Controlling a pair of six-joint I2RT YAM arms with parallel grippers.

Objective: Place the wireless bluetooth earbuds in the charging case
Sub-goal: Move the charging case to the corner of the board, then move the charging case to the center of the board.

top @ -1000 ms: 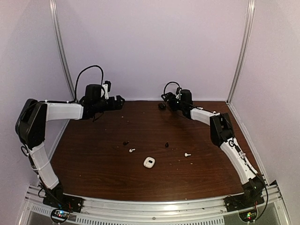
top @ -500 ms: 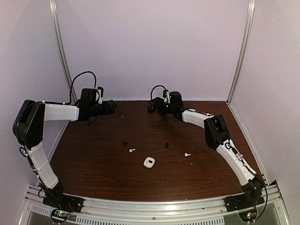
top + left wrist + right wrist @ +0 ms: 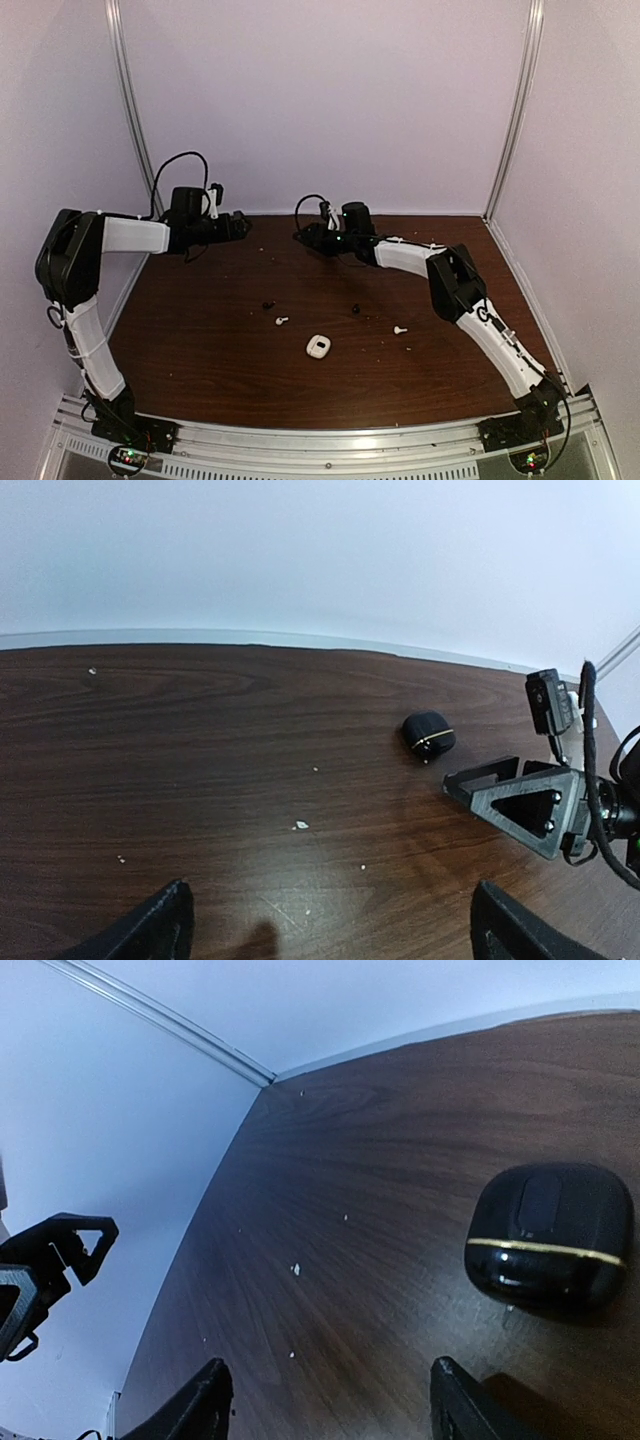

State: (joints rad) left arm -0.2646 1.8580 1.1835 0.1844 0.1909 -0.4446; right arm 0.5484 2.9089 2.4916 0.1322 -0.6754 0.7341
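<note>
A black charging case (image 3: pixel 550 1235) with a gold seam lies shut at the back of the table, just beyond my right gripper (image 3: pixel 330 1410), which is open and empty. The case also shows in the left wrist view (image 3: pixel 429 734). My left gripper (image 3: pixel 330 935) is open and empty at the back left (image 3: pixel 240 225). The right gripper (image 3: pixel 305 238) faces it. A white case (image 3: pixel 319 346) lies shut mid-table. Two white earbuds (image 3: pixel 281 321) (image 3: pixel 400 328) and two black earbuds (image 3: pixel 268 304) (image 3: pixel 356 309) lie loose near it.
The back wall and the left wall close in behind both grippers. Small white crumbs (image 3: pixel 300 825) dot the dark wood table (image 3: pixel 200 340). The right gripper's fingers (image 3: pixel 520 805) show in the left wrist view, apart from the left gripper.
My right gripper has swung left along the back of the table, toward the left gripper. The left gripper drew back slightly to the left. The earbuds and white case have not moved.
</note>
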